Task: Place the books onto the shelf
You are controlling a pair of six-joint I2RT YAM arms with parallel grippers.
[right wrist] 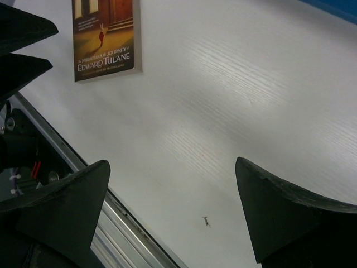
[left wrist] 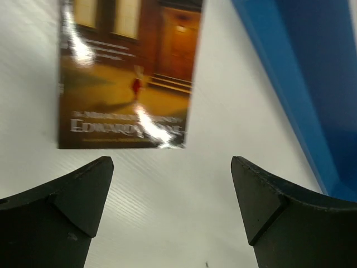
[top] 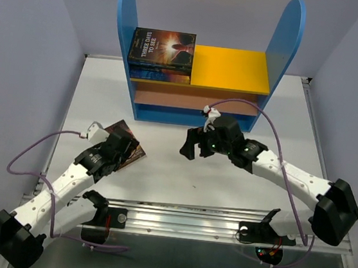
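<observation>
Left gripper point(left wrist: 170, 167): you've got it spread wide, empty, brown book point(left wrist: 128, 84) flat on table point(left wrist: 184, 223) just ahead. Right gripper point(right wrist: 173, 167) wide, empty. Other books point(top: 161, 49) stacked atop shelf point(top: 292, 37).

My top camera sits above and behind my bases, looking down and forward over the whole table point(top: 167, 184) to the shelf point(top: 286, 43) at the far end. My left wrist camera looks out through the left gripper point(left wrist: 170, 162), very close to the table, facing the brown book point(left wrist: 128, 72) and the shelf's blue edge. My right wrist camera looks past the right gripper point(right wrist: 172, 164) from farther back (tilted toward the near rail point(right wrist: 128, 240)). All three views share that brown book.
</observation>
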